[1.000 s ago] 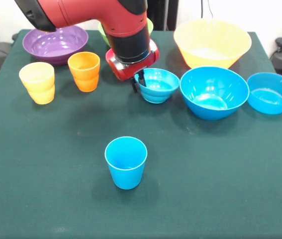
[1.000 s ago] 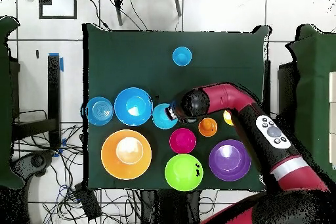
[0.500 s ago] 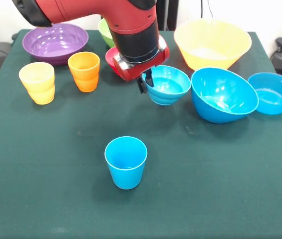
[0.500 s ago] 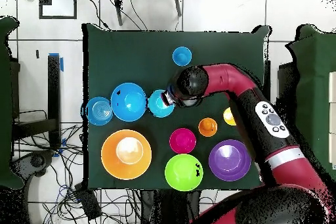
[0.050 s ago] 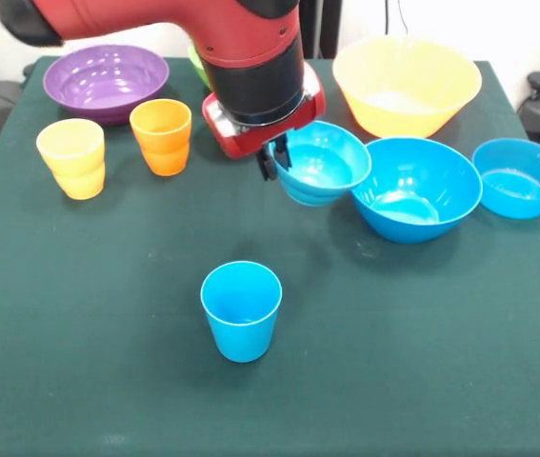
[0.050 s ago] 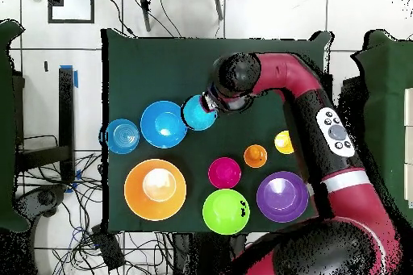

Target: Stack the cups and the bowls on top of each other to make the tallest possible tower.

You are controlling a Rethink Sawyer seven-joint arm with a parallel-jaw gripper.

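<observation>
The tower is not begun: a lone blue cup (image 5: 241, 309) stands upright in the open middle of the green tabletop (image 5: 79, 333), with nothing on it. The red and black arm's gripper (image 5: 271, 157) has its jaws pinching the near rim of a small blue bowl (image 5: 320, 164), which hangs tilted above the tabletop, just beside a larger blue bowl (image 5: 416, 188). Judging from the layout, this small bowl is meant for the blue cup, so the first placement is yet to come and every other piece is waiting.

Another blue bowl (image 5: 521, 176) sits beyond the larger one, toward the edge. The big yellow-orange bowl (image 5: 407, 80) is behind them. On the other side, a yellow cup (image 5: 71, 157) and an orange cup (image 5: 162, 136) stand side by side, with the purple bowl (image 5: 106, 82) behind them. From overhead, a pink bowl (image 6: 224, 172) and a green bowl (image 6: 226, 211) also sit apart on the cloth, nearer the robot's base.

Every cup and bowl whose inside shows looks empty, and none is nested in another.
</observation>
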